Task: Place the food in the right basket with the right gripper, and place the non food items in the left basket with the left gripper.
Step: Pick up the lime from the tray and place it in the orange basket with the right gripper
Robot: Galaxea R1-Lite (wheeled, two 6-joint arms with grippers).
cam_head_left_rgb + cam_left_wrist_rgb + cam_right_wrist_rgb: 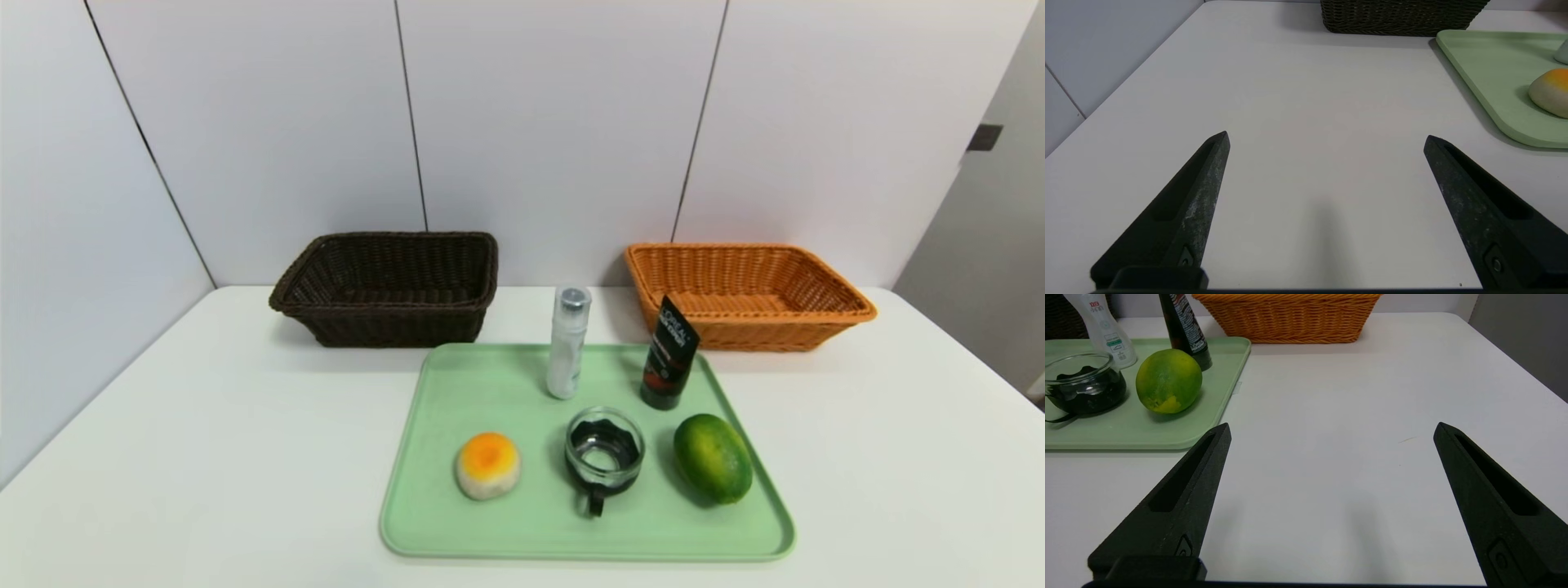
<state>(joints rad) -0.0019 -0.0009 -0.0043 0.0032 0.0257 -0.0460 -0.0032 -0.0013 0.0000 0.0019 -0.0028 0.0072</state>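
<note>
Both grippers are hovering low over the table, jaws spread wide and holding nothing. Ahead of the left gripper and off to its right, the bun is lying on the tray, with the dark basket standing farther ahead beyond the tray's corner. Ahead of the right gripper and off to its left, the cup, the lime, the white bottle and the black tube are sitting on the same tray, and the orange basket is standing beyond them. White wall panels are rising behind the white table.
</note>
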